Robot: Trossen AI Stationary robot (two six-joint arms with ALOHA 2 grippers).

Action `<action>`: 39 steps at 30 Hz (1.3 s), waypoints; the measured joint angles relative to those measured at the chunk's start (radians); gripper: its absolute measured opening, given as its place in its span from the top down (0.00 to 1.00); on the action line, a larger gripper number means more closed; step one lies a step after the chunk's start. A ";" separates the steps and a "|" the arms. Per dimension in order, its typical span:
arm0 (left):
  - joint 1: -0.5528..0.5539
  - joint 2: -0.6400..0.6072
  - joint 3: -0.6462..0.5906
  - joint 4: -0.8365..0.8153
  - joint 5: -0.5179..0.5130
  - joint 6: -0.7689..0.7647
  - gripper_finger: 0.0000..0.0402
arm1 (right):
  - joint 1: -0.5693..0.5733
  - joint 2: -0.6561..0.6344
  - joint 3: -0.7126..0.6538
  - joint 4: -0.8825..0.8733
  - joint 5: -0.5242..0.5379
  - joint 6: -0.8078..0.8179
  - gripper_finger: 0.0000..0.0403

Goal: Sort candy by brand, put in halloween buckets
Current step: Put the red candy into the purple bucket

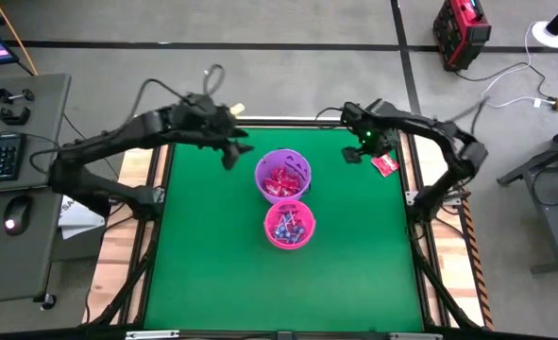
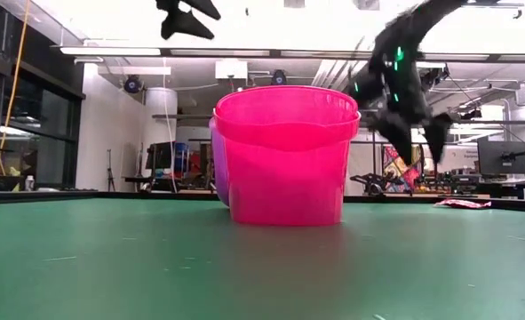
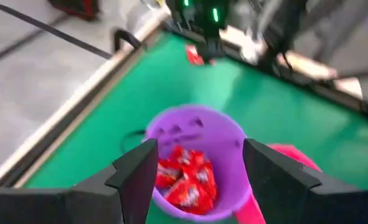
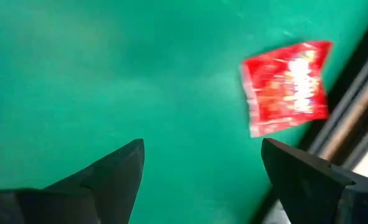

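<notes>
A purple bucket (image 1: 283, 174) holding red packets (image 3: 187, 180) stands on the green table, with a pink bucket (image 1: 289, 225) holding blue-headed lollipops right next to it on its near side. One red packet (image 1: 384, 164) lies flat near the table's far right corner, also seen as the red packet (image 4: 286, 86) in the right wrist view. My right gripper (image 1: 359, 151) hovers open above the table just left of that packet. My left gripper (image 1: 233, 151) hangs open in the air left of the purple bucket (image 3: 199, 140), empty.
The table's right edge rail (image 4: 352, 109) runs close beside the loose packet. The pink bucket (image 2: 284, 156) fills the middle of the low view, hiding the purple one behind it. Open green table lies near and to the left of the buckets.
</notes>
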 joint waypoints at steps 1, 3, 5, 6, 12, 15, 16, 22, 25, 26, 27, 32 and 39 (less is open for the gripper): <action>0.004 -0.017 0.000 0.004 -0.021 -0.019 0.44 | -0.040 0.030 -0.015 -0.005 0.010 -0.033 0.21; 0.011 -0.049 0.000 0.005 -0.057 -0.049 0.44 | -0.109 0.087 -0.037 -0.010 0.022 -0.099 0.21; 0.015 -0.074 0.000 0.005 -0.085 -0.080 0.44 | -0.161 0.138 -0.048 -0.010 0.043 -0.155 0.21; 0.015 -0.085 0.000 0.004 -0.102 -0.096 0.44 | -0.177 0.159 -0.048 -0.009 0.058 -0.181 0.22; 0.014 -0.118 0.000 -0.002 -0.208 -0.153 0.44 | -0.217 0.263 -0.048 0.034 0.119 -0.280 0.23; 0.014 -0.119 0.000 -0.018 -0.224 -0.155 0.44 | -0.223 0.308 -0.043 0.045 0.117 -0.319 0.30; 0.014 -0.120 0.000 -0.031 -0.224 -0.161 0.44 | -0.222 0.316 -0.038 0.047 0.124 -0.335 0.34; -0.007 -0.119 0.000 -0.050 -0.232 -0.193 0.44 | -0.204 0.352 -0.041 0.022 0.157 -0.417 0.75; -0.032 -0.122 0.000 -0.027 -0.249 -0.154 0.44 | -0.194 0.339 -0.041 0.021 0.148 -0.466 0.96; -0.040 -0.123 0.000 -0.022 -0.258 -0.148 0.44 | -0.187 0.323 -0.041 0.021 0.142 -0.476 0.96; -0.048 -0.123 0.000 -0.018 -0.270 -0.144 0.44 | -0.179 0.297 -0.041 0.024 0.133 -0.487 0.95; -0.083 -0.162 -0.078 0.075 -0.319 -0.111 0.44 | -0.117 0.084 -0.005 0.009 0.018 -0.450 0.99; -0.103 -0.328 -0.398 0.424 -0.247 -0.184 0.44 | 0.077 -0.240 0.019 0.276 -0.345 -0.184 0.99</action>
